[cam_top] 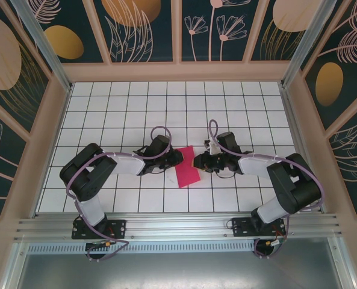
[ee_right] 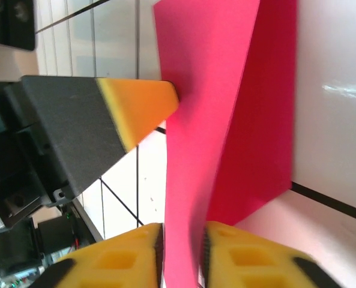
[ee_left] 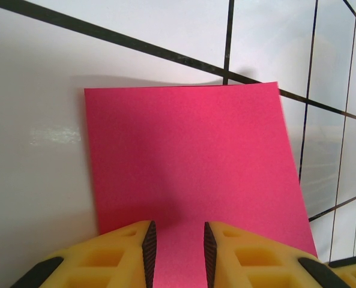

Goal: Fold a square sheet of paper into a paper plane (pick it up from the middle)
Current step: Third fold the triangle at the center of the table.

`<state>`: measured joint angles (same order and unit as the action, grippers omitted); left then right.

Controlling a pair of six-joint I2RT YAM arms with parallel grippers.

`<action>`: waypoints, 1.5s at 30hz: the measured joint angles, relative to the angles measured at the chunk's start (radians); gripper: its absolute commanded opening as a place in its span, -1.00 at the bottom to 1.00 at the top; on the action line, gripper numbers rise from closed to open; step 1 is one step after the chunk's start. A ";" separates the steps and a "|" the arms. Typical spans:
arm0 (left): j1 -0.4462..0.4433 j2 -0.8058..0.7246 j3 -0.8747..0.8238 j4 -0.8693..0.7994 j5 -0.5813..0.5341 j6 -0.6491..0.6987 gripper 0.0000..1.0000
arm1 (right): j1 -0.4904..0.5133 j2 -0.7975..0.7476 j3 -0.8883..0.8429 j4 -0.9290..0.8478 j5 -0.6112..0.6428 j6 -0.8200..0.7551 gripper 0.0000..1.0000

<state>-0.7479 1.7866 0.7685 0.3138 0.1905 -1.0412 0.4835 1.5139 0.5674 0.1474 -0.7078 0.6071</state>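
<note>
Mid-table, red paper sheet (cam_top: 187,167) between both pincers, left pincer (ee_left: 176,246) narrowly parted, one tip against the sheet, right pincer (ee_right: 182,246) closing on its raised flap, white tiled table (cam_top: 130,105), floral wall panels (cam_top: 142,30).

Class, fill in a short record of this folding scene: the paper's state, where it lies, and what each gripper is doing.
paper: magenta-red sheet of paper, partly folded, one layer lifted above the other
place: on the white tiled table, between the two grippers
left gripper: jaws apart at the paper's left side, one fingertip against the raised layer
right gripper: the paper's edge runs between its fingers; whether it is clamped is unclear
fold progress: no pointed plane shape yet
</note>
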 measured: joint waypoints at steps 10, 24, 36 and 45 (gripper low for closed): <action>-0.012 -0.124 -0.045 -0.043 0.019 0.094 -0.26 | 0.000 0.021 -0.002 -0.020 0.026 0.014 -0.95; -0.345 -0.255 -0.031 -0.269 -0.256 0.311 -0.11 | 0.048 0.021 -0.060 0.028 0.137 0.186 -0.93; -0.535 -0.063 0.143 -0.363 -0.470 0.458 0.09 | 0.051 0.020 -0.060 0.037 0.162 0.257 -0.91; -0.561 0.017 0.217 -0.449 -0.603 0.471 -0.09 | 0.051 0.020 -0.060 0.037 0.162 0.264 -0.90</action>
<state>-1.3087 1.8038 0.9852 -0.1356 -0.4126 -0.5705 0.5350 1.5341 0.5079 0.1841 -0.5457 0.8707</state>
